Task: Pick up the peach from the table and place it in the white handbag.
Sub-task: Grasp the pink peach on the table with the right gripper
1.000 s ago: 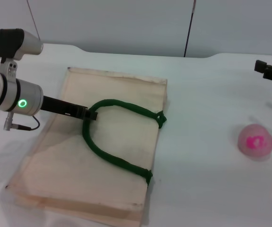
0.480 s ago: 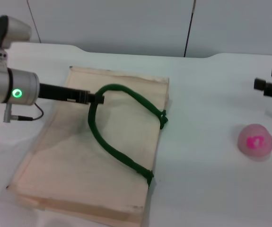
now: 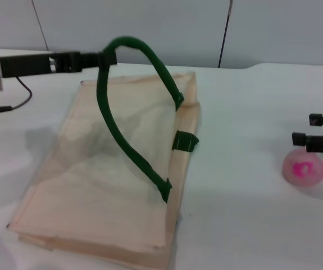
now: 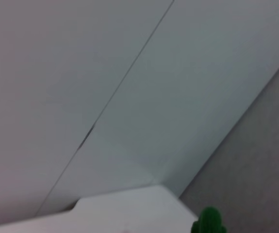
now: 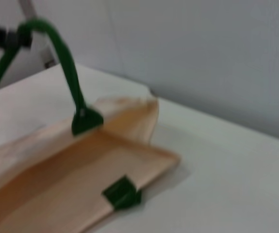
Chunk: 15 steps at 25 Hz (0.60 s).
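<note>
Left end effector [image 3: 106, 56] pinches the raised green strap [image 3: 122, 112]; right end effector [image 3: 318, 130], spread, hovers above the peach [image 3: 302, 169]

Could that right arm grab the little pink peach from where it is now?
Probably yes: the right gripper hovers just above the peach, which sits alone on the table with nothing between them.

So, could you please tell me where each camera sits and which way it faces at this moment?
Head view: looks forward and down at the table; left end effector lifts the white handbag by its green strap; right end effector hovers by the peach.
Left wrist view: faces the wall; only a strap tip shows.
Right wrist view: looks across at the opened handbag.
Head and right wrist views share the handbag.
</note>
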Motion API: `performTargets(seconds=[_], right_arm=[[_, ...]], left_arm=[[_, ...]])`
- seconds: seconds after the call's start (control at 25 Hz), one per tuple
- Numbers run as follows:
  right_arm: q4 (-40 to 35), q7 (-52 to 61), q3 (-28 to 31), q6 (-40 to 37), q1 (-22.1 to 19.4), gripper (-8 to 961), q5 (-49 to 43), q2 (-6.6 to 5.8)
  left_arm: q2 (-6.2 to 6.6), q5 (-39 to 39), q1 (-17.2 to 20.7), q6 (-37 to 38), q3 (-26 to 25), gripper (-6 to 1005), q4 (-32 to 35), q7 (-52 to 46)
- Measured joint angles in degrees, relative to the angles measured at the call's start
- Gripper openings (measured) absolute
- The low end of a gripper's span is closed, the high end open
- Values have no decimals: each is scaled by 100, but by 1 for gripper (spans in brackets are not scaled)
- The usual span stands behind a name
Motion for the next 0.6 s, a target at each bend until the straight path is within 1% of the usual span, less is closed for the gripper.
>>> performTargets(seconds=[0.08,0.28,0.6], right_arm=[[-3,46,-3,42,28,811,-152,1],[37,165,0,-52,179,812,-595,26],[61,351,-18,-251,242,808,-1005,50]], left_arm=[[26,-156,17,143,0,120,-7,22],[33,-432,13,397,0,119,-12,63],[32,-540,-14,515,0,119,-12,71]])
